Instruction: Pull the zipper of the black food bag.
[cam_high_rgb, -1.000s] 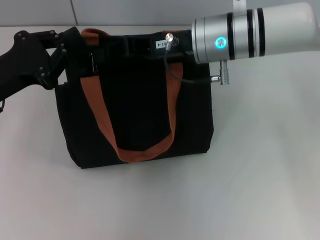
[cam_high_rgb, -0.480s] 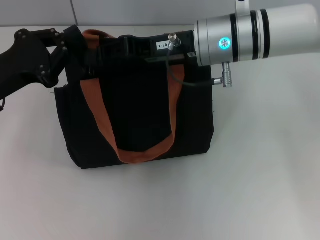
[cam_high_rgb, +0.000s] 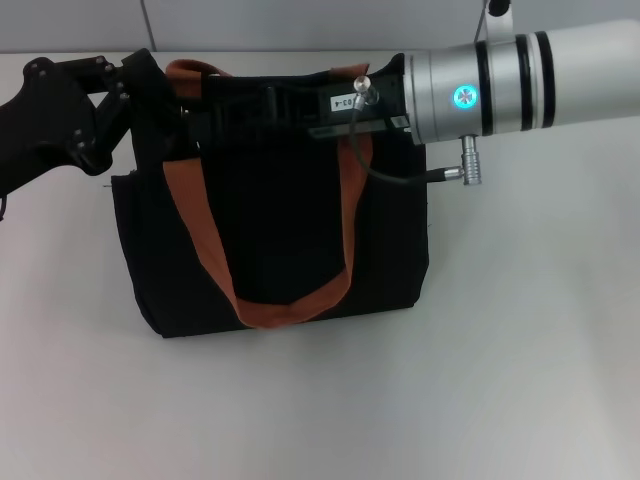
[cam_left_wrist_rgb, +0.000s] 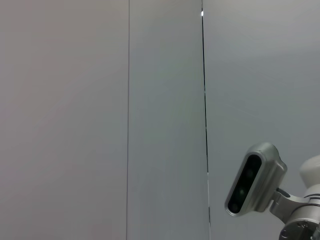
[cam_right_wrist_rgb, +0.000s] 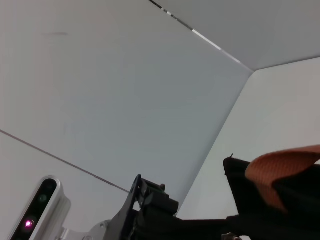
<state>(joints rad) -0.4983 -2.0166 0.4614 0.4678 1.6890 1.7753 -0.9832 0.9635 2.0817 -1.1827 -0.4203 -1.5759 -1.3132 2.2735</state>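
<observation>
Head view looks down on the black food bag (cam_high_rgb: 270, 230); both wrist views face the walls.

One black food bag (cam_high_rgb: 280, 230) with two orange handle straps (cam_high_rgb: 275, 300), two claws: left claw (cam_high_rgb: 165, 110), right claw (cam_high_rgb: 235, 105).

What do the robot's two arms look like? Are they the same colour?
No, in the head view they differ. The left gripper is matte black, angular, with small silver rivets. The right arm ends in a thick silver-white cylinder with black rings and a glowing turquoise round light. Its black wrist block carries a small white label, and a thin black cable loops to a silver plug.
</observation>
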